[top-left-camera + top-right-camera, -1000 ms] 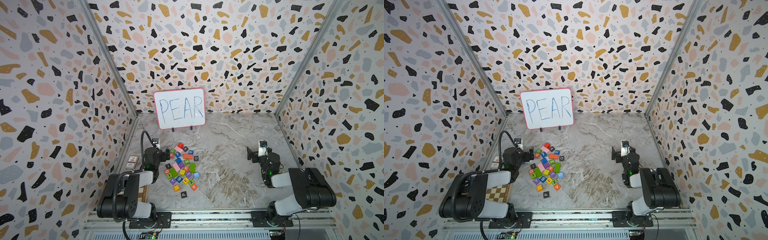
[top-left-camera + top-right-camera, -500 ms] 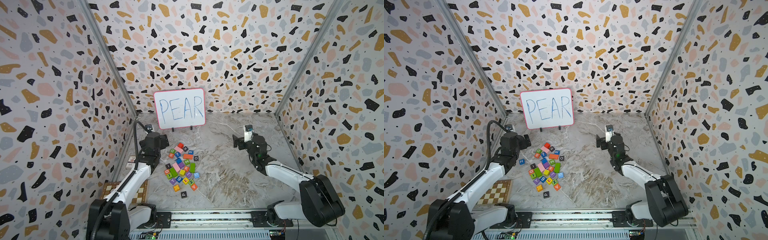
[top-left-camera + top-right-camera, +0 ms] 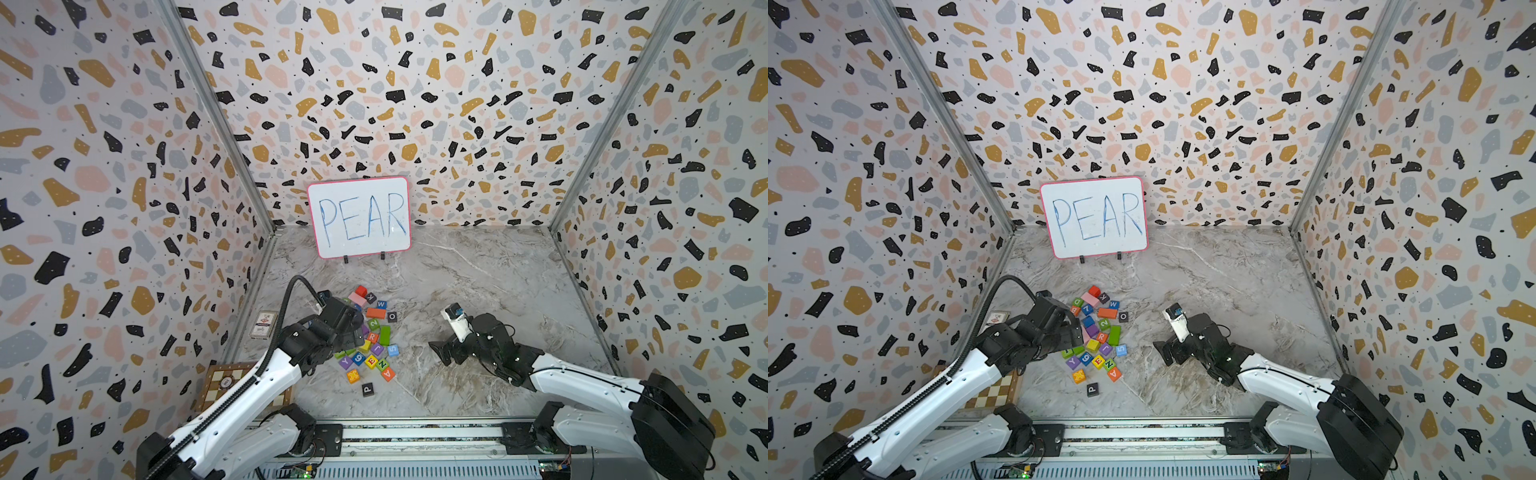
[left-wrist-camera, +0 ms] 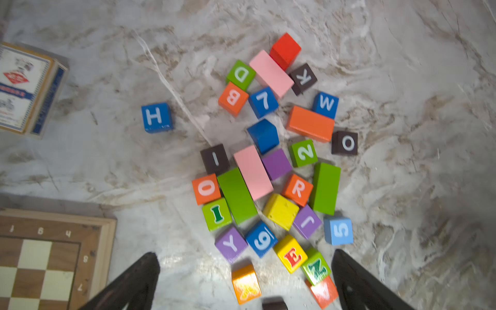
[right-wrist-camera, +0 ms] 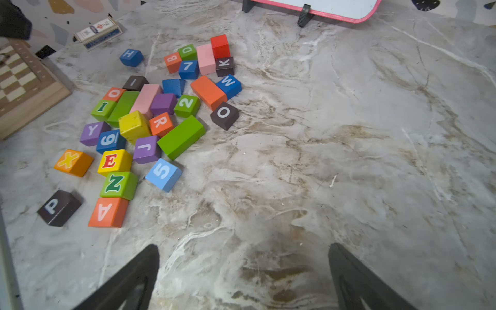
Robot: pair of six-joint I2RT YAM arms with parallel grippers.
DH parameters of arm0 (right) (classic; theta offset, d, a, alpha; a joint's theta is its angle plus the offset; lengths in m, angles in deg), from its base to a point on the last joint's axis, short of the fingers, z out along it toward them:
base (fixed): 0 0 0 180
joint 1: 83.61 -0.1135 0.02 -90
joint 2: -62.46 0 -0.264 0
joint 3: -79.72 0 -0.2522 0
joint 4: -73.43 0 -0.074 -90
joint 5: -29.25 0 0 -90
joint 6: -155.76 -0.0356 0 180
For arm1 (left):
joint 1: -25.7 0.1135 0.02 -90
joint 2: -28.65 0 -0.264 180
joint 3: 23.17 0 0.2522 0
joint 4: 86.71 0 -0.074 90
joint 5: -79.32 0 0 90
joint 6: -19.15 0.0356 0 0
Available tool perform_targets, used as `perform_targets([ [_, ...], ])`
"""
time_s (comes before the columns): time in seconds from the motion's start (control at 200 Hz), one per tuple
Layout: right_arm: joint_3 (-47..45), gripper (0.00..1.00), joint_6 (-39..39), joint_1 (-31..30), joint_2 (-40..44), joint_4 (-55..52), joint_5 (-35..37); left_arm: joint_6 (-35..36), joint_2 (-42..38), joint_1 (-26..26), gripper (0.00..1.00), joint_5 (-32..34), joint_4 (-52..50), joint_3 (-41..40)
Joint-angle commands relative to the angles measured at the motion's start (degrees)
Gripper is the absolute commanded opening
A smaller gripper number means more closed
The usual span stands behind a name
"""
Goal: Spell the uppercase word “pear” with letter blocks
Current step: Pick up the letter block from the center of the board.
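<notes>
Left gripper (image 4: pixel 244 254) hovers over pile (image 3: pixel 365 345), jaws wide, empty. P (image 3: pixel 367 389) sits alone at pile's 6 o'clock, free all round, so easiest first pick: square jaws to its flat sides, drop straight. E (image 3: pixel 371 362) and A (image 3: pixel 387 374) at pile's 5 o'clock edge, N (image 5: pixel 119 185) touching both; nip from open sides. R (image 3: pixel 372 337) mid-pile, hemmed by green bar (image 5: pixel 181 137) and yellow cube (image 5: pixel 134 126), may nudge neighbours. Right gripper (image 5: pixel 243 246) jaws wide, empty, over bare table (image 5: pixel 349 161) at 3 o'clock: room for row.
</notes>
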Motion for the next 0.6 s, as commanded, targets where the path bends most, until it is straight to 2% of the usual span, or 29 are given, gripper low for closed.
perform_targets([
  [0.0,1.36,0.99,-1.97,-1.72,-2.01,-1.01,-4.07,-8.39,1.22,-4.48,0.96,-4.59,-5.0,-2.04],
  [0.16,0.29,1.0,-2.08,-5.88,-4.46,2.53,-2.48,-13.09,0.6,-9.17,0.9,-8.2,-5.04,-5.29],
  [0.355,-1.68,1.0,-1.12,-6.15,-4.39,3.05,-1.7,-19.67,1.66,-16.72,0.79,-10.43,-3.27,-8.19],
  [0.441,-2.45,1.0,-0.73,-6.14,-3.41,3.18,-0.86,-20.96,2.5,-16.95,0.69,-12.11,-0.95,-9.88],
  [0.596,-2.55,1.0,-0.82,-6.14,-2.92,2.8,-0.36,-20.52,5.41,-17.01,0.67,-13.58,0.81,-10.09],
])
